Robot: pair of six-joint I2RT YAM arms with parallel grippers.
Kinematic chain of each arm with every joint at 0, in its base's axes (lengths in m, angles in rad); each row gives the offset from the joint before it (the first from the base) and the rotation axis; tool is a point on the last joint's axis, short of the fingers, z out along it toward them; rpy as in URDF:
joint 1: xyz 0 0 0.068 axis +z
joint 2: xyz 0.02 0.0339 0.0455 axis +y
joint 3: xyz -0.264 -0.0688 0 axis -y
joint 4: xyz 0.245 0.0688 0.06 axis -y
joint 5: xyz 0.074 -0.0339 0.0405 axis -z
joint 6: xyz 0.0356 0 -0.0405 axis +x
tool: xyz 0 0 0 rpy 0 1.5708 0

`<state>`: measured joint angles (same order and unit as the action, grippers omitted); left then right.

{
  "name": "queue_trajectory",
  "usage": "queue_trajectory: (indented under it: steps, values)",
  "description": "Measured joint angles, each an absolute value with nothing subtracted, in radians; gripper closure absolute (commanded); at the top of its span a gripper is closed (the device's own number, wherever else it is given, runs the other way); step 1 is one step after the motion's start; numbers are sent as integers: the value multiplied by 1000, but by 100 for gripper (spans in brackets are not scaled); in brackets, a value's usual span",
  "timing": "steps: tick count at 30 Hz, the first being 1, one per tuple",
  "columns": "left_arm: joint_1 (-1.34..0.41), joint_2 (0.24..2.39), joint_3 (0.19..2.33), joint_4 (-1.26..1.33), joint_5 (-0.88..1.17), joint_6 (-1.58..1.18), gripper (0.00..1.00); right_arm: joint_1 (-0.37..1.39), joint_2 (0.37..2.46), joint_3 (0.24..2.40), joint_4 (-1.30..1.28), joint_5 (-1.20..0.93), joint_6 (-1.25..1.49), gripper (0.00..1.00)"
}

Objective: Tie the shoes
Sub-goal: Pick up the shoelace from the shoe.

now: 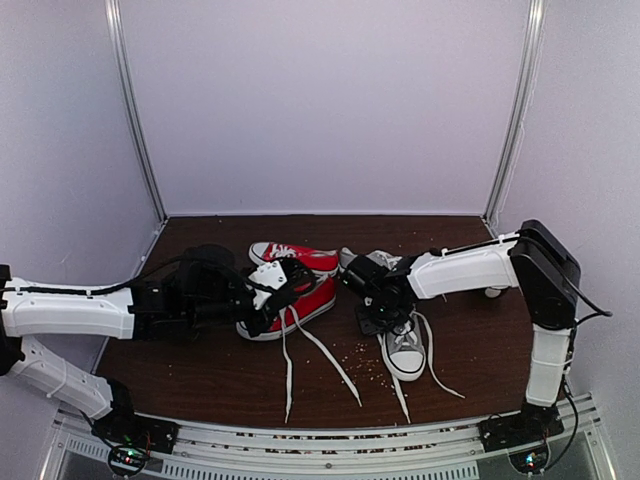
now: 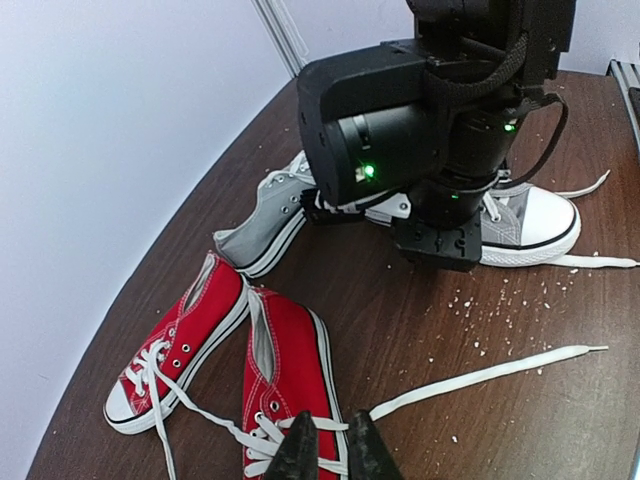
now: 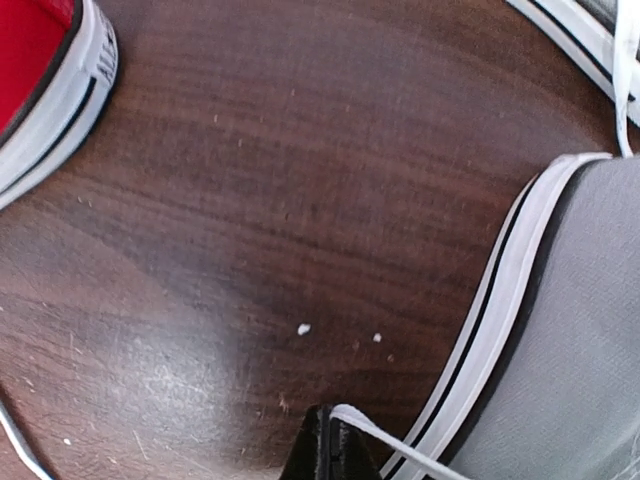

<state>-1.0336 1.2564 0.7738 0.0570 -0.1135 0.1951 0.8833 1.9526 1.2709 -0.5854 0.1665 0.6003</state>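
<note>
Two grey sneakers lie right of centre: one (image 1: 405,350) points its white toe toward the front, the other (image 1: 365,262) lies behind it. In the left wrist view they show as one shoe (image 2: 525,222) and the other (image 2: 265,225). My right gripper (image 1: 372,305) sits low beside the near grey shoe (image 3: 580,330). It (image 3: 330,450) is shut on that shoe's white lace (image 3: 400,445), just above the table. My left gripper (image 1: 283,290) hovers over a red sneaker (image 2: 285,370). Its fingers (image 2: 332,440) stand slightly apart, over that shoe's white lace (image 2: 480,375).
A second red sneaker (image 2: 180,345) lies next to the first. Long white laces (image 1: 288,380) trail from the red shoes toward the front edge. Small white crumbs (image 1: 365,352) dot the brown table (image 1: 200,370). White walls close in the back and both sides.
</note>
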Motion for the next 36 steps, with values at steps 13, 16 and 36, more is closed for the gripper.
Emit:
queue_trajectory:
  steps: [13,16,36]
  values:
    - [-1034,1294,780,75,-104,209,88,810,1589,986,-276,-139,532,100]
    - [-1034,1401,835,55,-85,219,85,775,1548,931,-164,-213,553,100]
    - [-1035,1917,1218,184,231,159,48,698,1393,751,176,-389,754,100]
